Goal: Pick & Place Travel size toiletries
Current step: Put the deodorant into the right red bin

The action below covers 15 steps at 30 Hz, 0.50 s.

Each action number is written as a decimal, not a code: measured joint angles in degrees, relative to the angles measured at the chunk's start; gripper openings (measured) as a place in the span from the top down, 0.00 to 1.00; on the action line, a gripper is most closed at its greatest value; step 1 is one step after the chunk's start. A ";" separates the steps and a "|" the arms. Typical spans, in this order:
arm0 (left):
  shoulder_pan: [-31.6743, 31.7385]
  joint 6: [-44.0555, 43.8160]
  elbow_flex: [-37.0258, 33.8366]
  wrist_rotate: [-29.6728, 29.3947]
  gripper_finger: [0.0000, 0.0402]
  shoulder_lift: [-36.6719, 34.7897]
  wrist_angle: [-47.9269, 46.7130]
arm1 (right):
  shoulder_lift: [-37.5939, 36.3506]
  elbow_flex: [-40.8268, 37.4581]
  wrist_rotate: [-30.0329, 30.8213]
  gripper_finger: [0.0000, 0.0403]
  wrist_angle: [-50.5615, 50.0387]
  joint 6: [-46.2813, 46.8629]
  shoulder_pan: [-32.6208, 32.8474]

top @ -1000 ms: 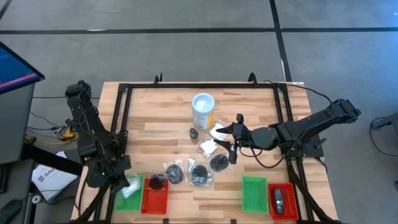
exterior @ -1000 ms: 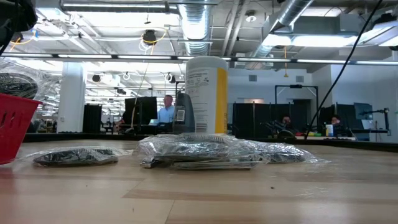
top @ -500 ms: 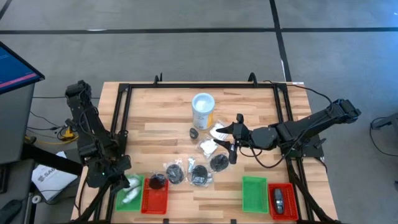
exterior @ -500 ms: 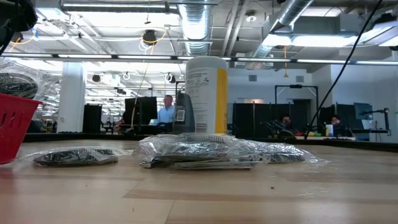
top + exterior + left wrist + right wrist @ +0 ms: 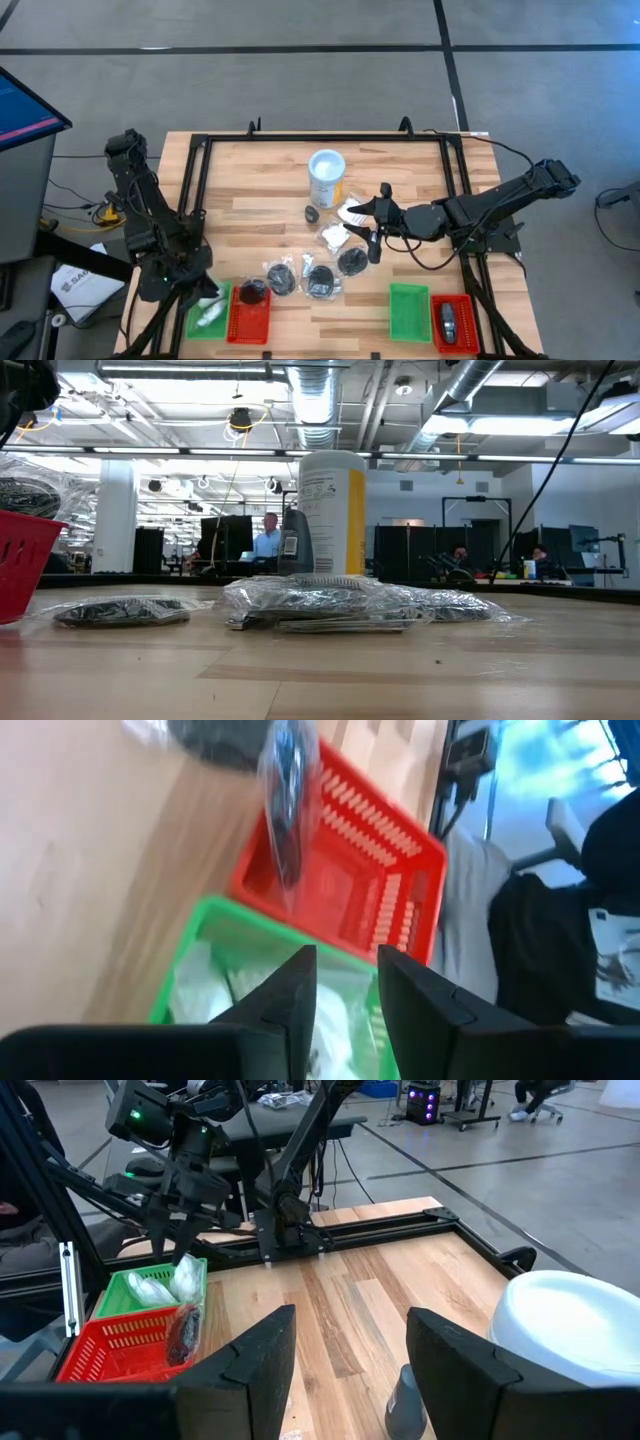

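Toiletries: white packets (image 5: 209, 314) lie in your green tray (image 5: 190, 950), with nothing pinched by either arm.
Your left gripper (image 5: 345, 995) hovers over that tray, fingers slightly parted and empty. Your right gripper (image 5: 372, 232) waits mid-table, fingers spread, beside the loose packets (image 5: 310, 277) near the white tub (image 5: 326, 177). One black packet (image 5: 285, 800) leans on the red tray (image 5: 400, 850) rim.
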 joint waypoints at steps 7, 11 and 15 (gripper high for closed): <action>0.43 7.81 0.00 -10.34 0.75 0.00 0.07 | 0.00 0.00 0.00 0.55 0.00 0.00 0.00; 3.23 15.45 0.00 -17.36 0.75 0.00 0.08 | 0.00 0.00 0.00 0.55 0.01 0.00 0.00; 8.08 22.27 0.00 -20.62 0.75 0.20 0.11 | 0.00 0.00 0.00 0.55 0.01 0.02 0.00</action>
